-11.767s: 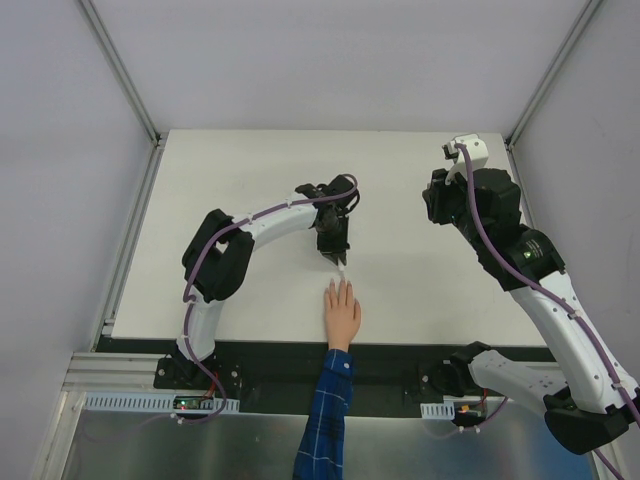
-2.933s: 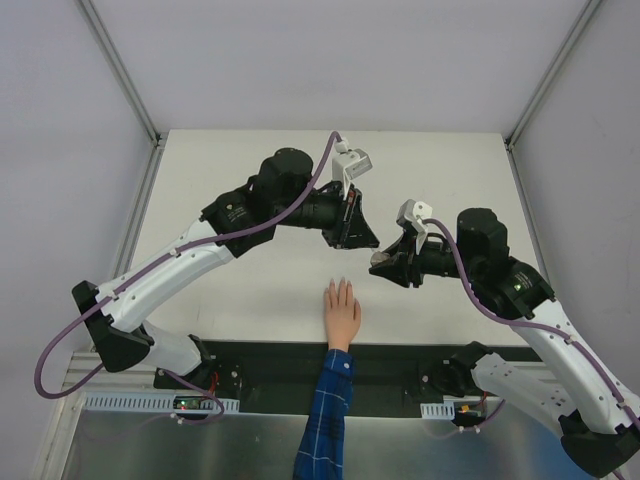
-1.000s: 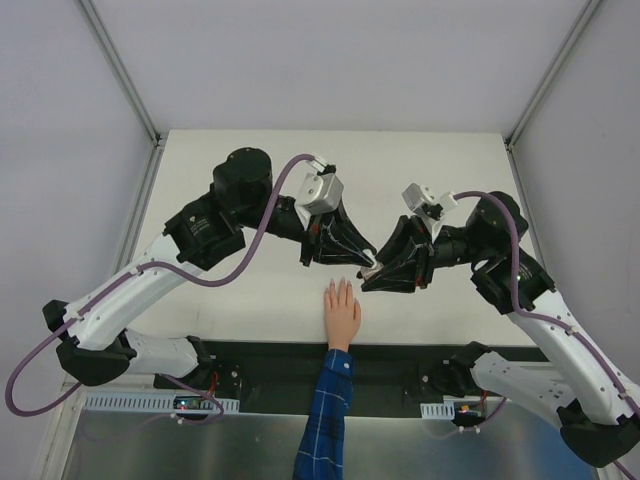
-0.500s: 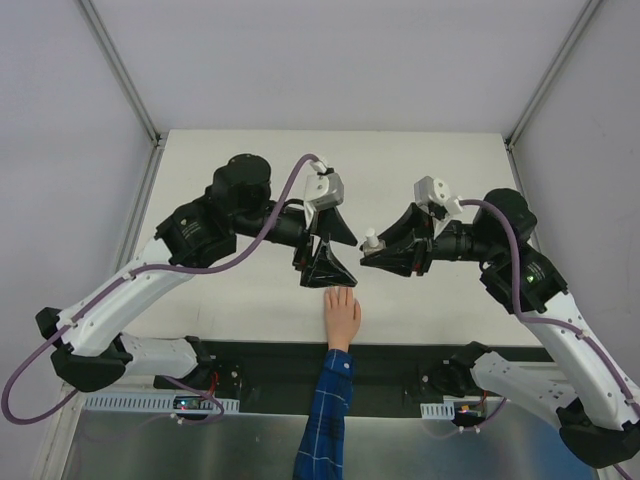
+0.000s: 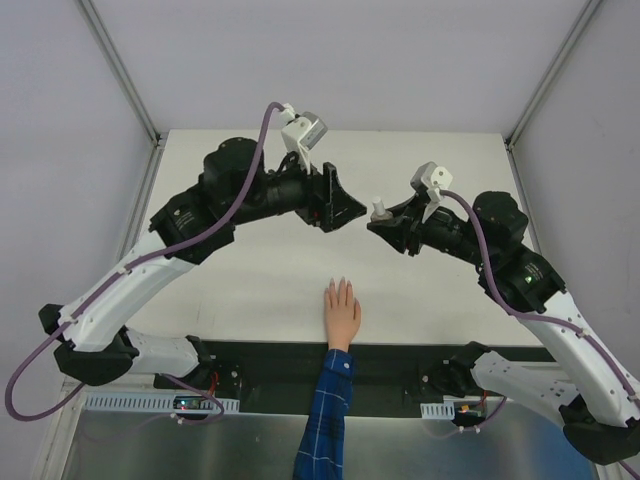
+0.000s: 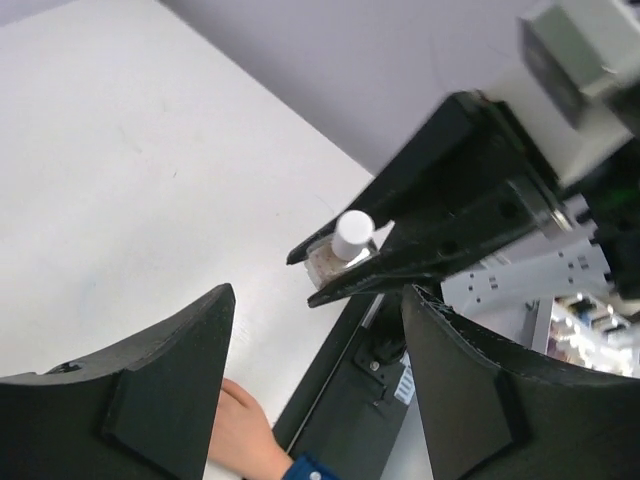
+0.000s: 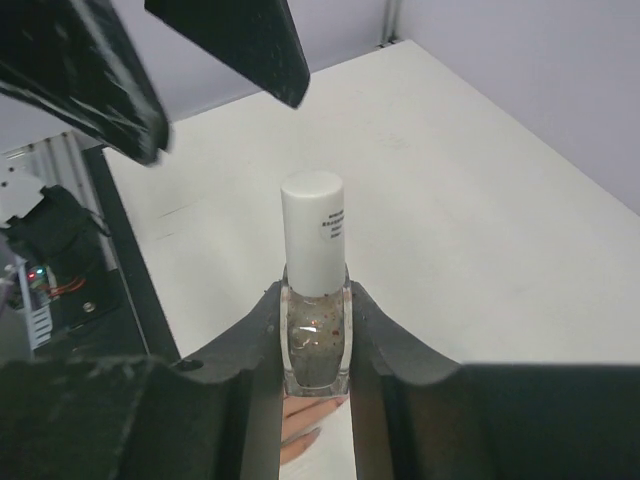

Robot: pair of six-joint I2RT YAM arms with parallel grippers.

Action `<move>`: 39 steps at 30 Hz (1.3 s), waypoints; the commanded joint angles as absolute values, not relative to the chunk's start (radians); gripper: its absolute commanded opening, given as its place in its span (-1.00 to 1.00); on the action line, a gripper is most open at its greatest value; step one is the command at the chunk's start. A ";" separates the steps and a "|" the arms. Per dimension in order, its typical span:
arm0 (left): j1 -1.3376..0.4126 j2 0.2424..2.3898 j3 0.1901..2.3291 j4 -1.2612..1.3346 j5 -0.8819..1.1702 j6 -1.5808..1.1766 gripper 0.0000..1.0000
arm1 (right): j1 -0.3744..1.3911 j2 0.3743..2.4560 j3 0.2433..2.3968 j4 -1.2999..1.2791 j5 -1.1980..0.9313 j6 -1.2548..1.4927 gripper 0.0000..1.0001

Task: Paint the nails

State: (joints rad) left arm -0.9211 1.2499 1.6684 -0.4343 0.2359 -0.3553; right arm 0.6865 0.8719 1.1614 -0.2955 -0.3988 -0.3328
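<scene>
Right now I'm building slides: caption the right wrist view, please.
Right gripper, jaws shut on a white-capped polish bottle, faces the open left gripper above the table.

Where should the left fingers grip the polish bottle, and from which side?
The white cap. It stands clear above the right gripper, whose fingers clamp the polish bottle by its glass. The open left gripper should probably come from the cap's side, across its axis, closing on its round sides.

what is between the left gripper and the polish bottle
Nothing solid: in the top view only bare table shows in the gap between the open left gripper and the polish bottle, which the right gripper clamps.
</scene>
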 commanded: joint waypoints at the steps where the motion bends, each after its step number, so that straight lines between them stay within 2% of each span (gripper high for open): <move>1: -0.934 1.312 1.716 -0.414 0.069 -0.494 0.32 | 0.698 0.871 1.187 -0.247 -0.278 -0.351 -1.00; 6: -0.962 1.325 1.717 -0.373 0.009 -0.499 0.39 | 0.701 0.876 1.180 -0.252 -0.264 -0.353 -1.00; 13: -0.977 1.373 1.749 -0.356 0.040 -0.494 0.45 | 0.712 0.894 1.187 -0.255 -0.264 -0.348 -0.99; 15: -0.986 1.384 1.752 -0.354 0.028 -0.479 0.42 | 0.713 0.897 1.190 -0.253 -0.264 -0.348 -0.99; 17: -0.989 1.393 1.755 -0.354 0.018 -0.474 0.34 | 0.718 0.897 1.193 -0.252 -0.264 -0.347 -1.00; 25: -1.003 1.427 1.769 -0.356 0.040 -0.463 -0.17 | 0.727 0.893 1.189 -0.252 -0.259 -0.347 -0.99; 31: -1.008 1.420 1.743 -0.354 0.080 -0.471 -0.37 | 0.729 0.882 1.183 -0.244 -0.244 -0.327 -1.00; 34: -1.008 1.416 1.732 -0.354 0.132 -0.465 -0.62 | 0.729 0.881 1.186 -0.238 -0.255 -0.301 -1.00; 35: -1.006 1.414 1.729 -0.351 0.152 -0.448 -0.79 | 0.729 0.877 1.186 -0.230 -0.264 -0.295 -0.99; 38: -1.006 1.405 1.688 -0.316 0.276 -0.393 -1.00 | 0.729 0.867 1.189 -0.224 -0.281 -0.270 -1.00; 39: -1.006 1.388 1.669 -0.301 0.317 -0.374 -1.00 | 0.730 0.864 1.190 -0.221 -0.287 -0.265 -1.00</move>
State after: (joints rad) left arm -0.9936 1.4322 1.7191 -0.3630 0.1314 -0.4484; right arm 0.7246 0.8978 1.1614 -0.2981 -0.2653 -0.3096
